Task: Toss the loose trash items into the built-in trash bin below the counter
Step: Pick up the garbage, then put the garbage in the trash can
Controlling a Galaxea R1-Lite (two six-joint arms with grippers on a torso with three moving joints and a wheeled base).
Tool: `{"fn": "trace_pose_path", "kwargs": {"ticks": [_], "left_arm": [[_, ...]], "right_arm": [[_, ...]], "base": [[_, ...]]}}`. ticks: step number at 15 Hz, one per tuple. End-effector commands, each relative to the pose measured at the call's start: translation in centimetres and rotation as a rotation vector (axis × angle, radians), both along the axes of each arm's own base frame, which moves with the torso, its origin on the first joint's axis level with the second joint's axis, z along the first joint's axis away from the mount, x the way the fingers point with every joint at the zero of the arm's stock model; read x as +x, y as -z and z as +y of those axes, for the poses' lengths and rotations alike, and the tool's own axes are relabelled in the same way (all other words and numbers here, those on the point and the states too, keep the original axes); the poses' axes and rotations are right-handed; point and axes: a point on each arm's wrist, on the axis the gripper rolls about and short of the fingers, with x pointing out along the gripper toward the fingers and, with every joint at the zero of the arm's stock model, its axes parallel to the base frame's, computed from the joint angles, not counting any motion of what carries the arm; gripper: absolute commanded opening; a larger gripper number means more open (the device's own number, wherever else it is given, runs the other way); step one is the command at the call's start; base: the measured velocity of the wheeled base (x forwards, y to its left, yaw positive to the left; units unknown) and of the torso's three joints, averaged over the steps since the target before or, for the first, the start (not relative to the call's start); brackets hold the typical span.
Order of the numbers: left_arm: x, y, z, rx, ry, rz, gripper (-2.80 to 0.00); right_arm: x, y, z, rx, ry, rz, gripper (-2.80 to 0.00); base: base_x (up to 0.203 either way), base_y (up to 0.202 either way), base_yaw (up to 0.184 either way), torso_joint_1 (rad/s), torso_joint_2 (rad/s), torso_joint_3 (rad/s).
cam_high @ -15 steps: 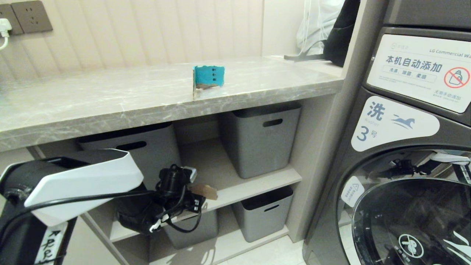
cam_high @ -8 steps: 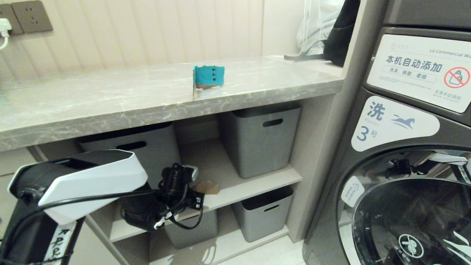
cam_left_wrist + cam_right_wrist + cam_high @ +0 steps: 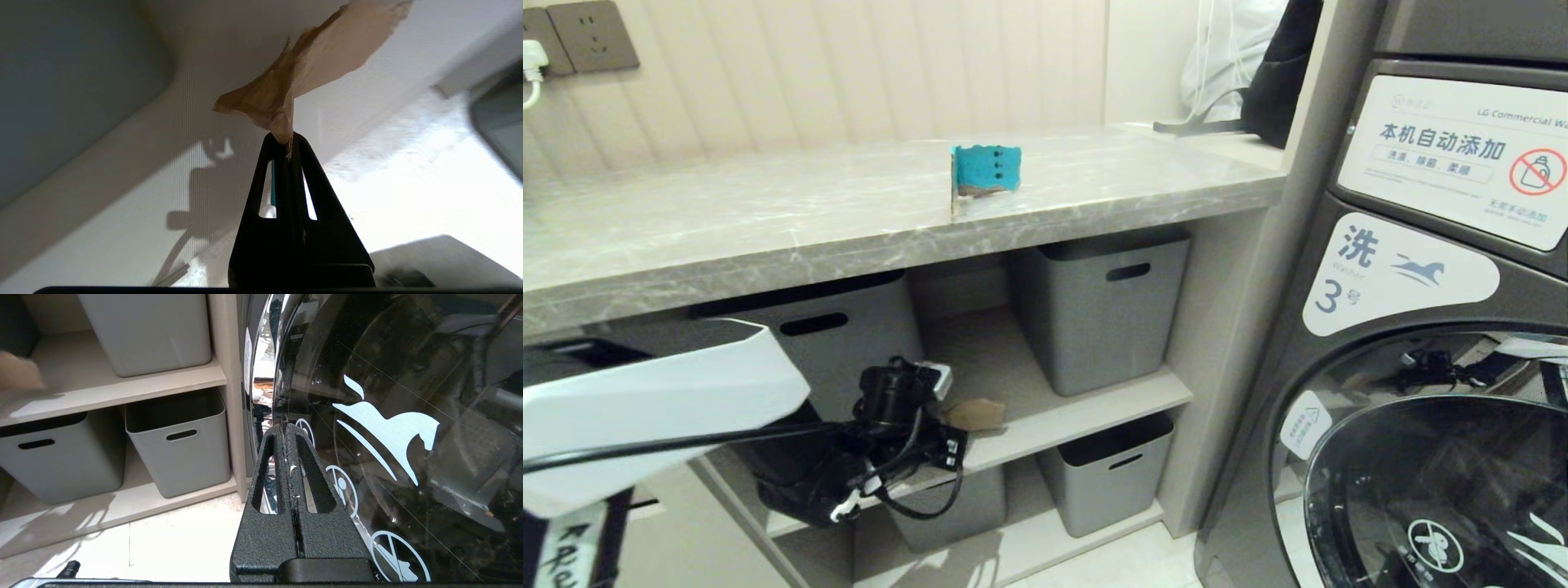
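My left gripper hangs below the counter, in front of the shelf, shut on a plain brown cardboard scrap. In the left wrist view the scrap sticks out past the closed left gripper, pinched by one corner. A teal-blue scrap with dark dots stands near the counter's front edge. The built-in trash bin is out of view. My right gripper is shut and empty, low in front of the washer's glass door.
Grey baskets with slot handles sit on the shelves under the counter. A washing machine fills the right side. A black bag lies at the counter's far right end. Wall sockets are at the upper left.
My left arm has drawn to the left and its white cover now sits lower in the view. The gripper has closed on the brown scrap.
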Motion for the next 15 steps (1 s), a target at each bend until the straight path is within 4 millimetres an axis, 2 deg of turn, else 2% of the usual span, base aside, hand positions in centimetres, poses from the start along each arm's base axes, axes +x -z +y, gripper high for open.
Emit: {"fn": "trace_pose_path", "kwargs": {"ticks": [1,4,6,8,11,15], "left_arm": [[-3.3,-5.8,0.6,-0.048,0.022,-0.12,-2.8],[-9.6,-10.9,2.7,-0.091,0.048,-0.237,-2.8],[-13.6,-12.3,4.5,-0.111,0.051,-0.293,-2.8],[-17.5,-12.8,6.6,-0.106,0.047,-0.349,-2.8],[-22.0,-12.2,10.0,-0.012,-0.008,-0.438,-2.8],[-25.0,-11.7,13.6,0.097,-0.247,-0.489,-2.8]], "right_arm": [[0.0,0.0,0.0,0.0,0.0,0.0,-2.8],[0.0,0.0,0.0,0.0,-0.002,0.0,-2.8],[0.0,0.0,0.0,0.0,-0.002,0.0,-2.8],[0.0,0.0,0.0,0.0,0.0,0.0,-2.8],[0.0,0.0,0.0,0.0,0.0,0.0,-2.8],[0.0,0.0,0.0,0.0,0.0,0.0,-2.8]], "base": [[0.0,0.0,0.0,0.0,0.0,0.0],[0.0,0.0,0.0,0.0,0.0,0.0],[0.0,0.0,0.0,0.0,0.0,0.0],[0.0,0.0,0.0,0.0,0.0,0.0],[0.0,0.0,0.0,0.0,0.0,0.0],[0.0,0.0,0.0,0.0,0.0,0.0]]}}
